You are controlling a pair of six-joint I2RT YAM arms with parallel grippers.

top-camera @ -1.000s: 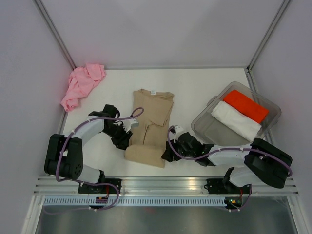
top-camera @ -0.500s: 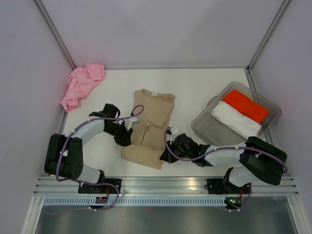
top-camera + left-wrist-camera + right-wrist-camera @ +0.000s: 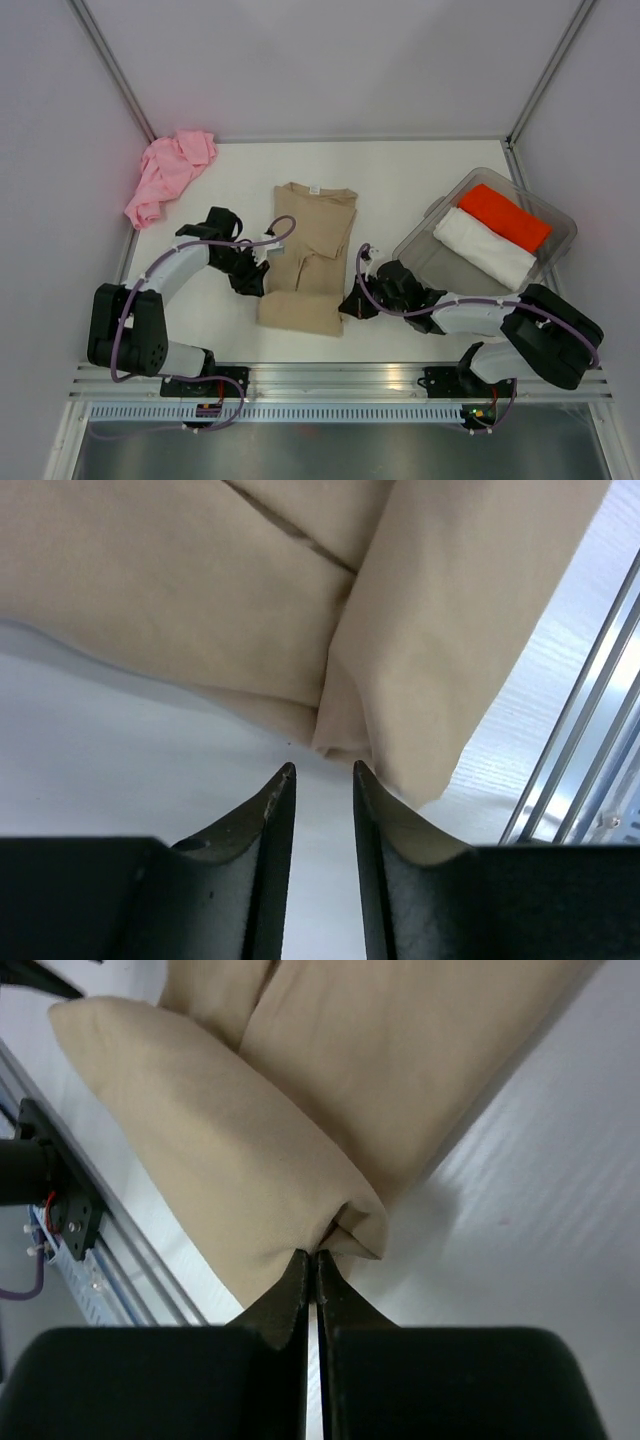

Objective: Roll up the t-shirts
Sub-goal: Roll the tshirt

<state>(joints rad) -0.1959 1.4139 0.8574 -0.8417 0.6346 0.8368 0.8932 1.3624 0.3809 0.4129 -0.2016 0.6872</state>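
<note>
The tan t-shirt [image 3: 310, 245] lies folded into a long strip mid-table, its near end turned over into a thick roll [image 3: 300, 312]. My right gripper [image 3: 350, 303] sits at the roll's right end. In the right wrist view its jaws [image 3: 313, 1255] are shut, pinching a pucker of the tan cloth [image 3: 230, 1140]. My left gripper [image 3: 256, 272] is at the strip's left edge. Its jaws [image 3: 323, 770] stand a little apart with only bare table between them, the tan cloth [image 3: 250, 580] just ahead. The pink t-shirt [image 3: 168, 172] lies crumpled in the back left corner.
A clear plastic bin [image 3: 420, 262] stands at the right, holding a white roll [image 3: 490, 248] and an orange roll [image 3: 510, 217]. A metal rail [image 3: 330, 375] runs along the table's near edge, close in front of the tan roll.
My right jaws have gone from open to shut at the roll's end, and that gripper has shifted slightly away. The left jaws have narrowed. The roll now lies straighter.
</note>
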